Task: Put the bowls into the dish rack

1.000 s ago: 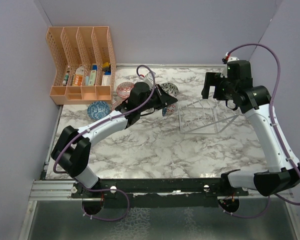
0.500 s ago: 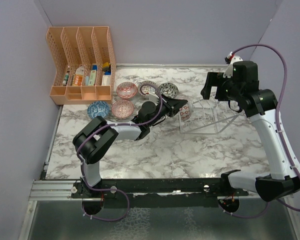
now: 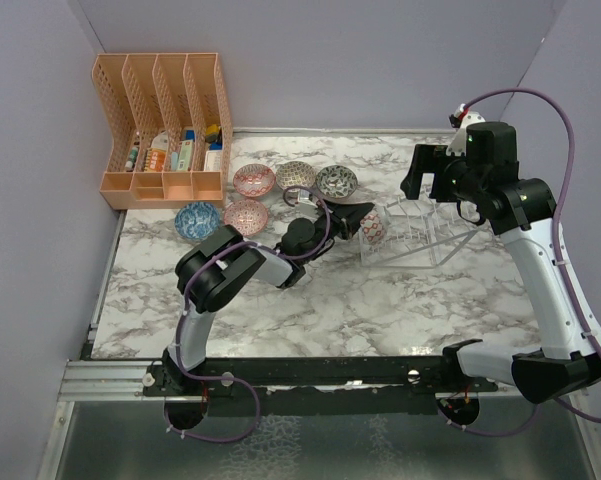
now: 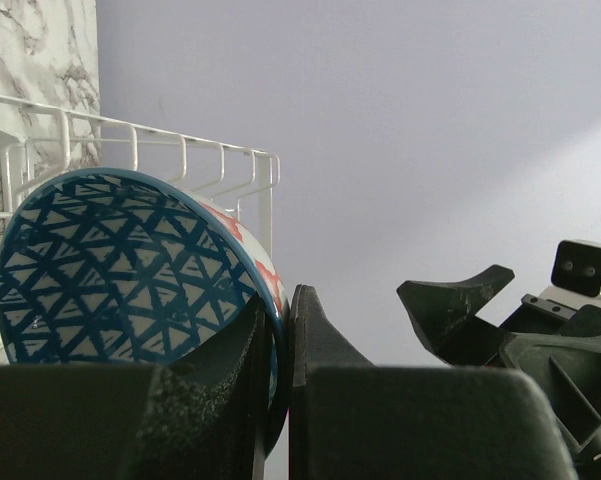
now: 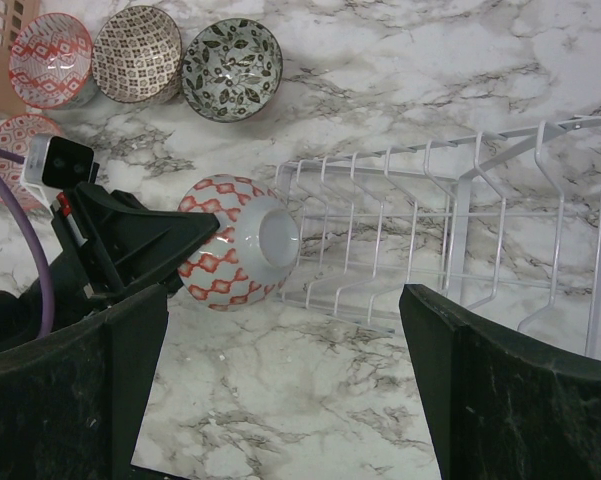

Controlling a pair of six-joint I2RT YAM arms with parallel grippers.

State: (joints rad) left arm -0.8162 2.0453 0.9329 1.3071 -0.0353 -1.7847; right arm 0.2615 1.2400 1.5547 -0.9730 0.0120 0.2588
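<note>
Top external view: table (image 3: 380,310) with marbled surface, both arm bases at the near edge.
Left gripper (image 3: 358,221): reaching right toward the rack, jaws pinched tight on the rim of one bowl, one finger inside and one outside.
Held bowl (image 3: 372,228): tipped on its side, red-and-white pattern outside, blue triangle pattern inside (image 4: 120,270), foot turned toward the rack (image 5: 242,255).
Held bowl position: at the left end of the rack; contact with the prongs cannot be told.
Rack (image 3: 410,235): thin upright prongs in rows, standing right of centre on the table (image 5: 460,230), no bowl seated between the prongs.
Right gripper (image 3: 428,182): above the far side of the rack, jaws spread wide (image 5: 280,300), nothing between them.
Other bowls: five on the table left of the rack, mouths up; blue one (image 3: 197,219) and pink one (image 3: 246,215) nearer; pink (image 3: 253,180), brown-patterned (image 3: 296,177) and dark leaf-patterned (image 3: 337,181) in a row behind.
Orange organizer (image 3: 160,125): far left corner, small items in its slots.
</note>
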